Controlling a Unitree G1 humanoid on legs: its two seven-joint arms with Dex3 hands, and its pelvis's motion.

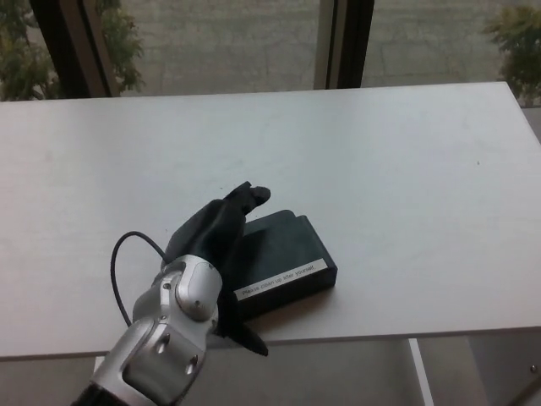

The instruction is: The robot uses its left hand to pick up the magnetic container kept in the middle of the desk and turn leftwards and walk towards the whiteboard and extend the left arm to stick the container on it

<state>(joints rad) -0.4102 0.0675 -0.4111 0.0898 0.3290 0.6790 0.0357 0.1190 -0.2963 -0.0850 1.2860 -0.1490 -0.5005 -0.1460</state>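
Seemingly mid-grasp, the left hand (215,233) covered the left end of the container (287,258), which lay near the front edge of the counter (406,169); whether the hand was clamped on it, I could not tell. The next move needed a firm hold, then a lift.

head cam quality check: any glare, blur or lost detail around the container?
Head view: daylight from the windows behind; desk bright but not blown out, no hard glare, only a soft shadow along the near edge of the container. Head view: container and robot hand are both black and merge where they meet; label text slightly soft but readable.
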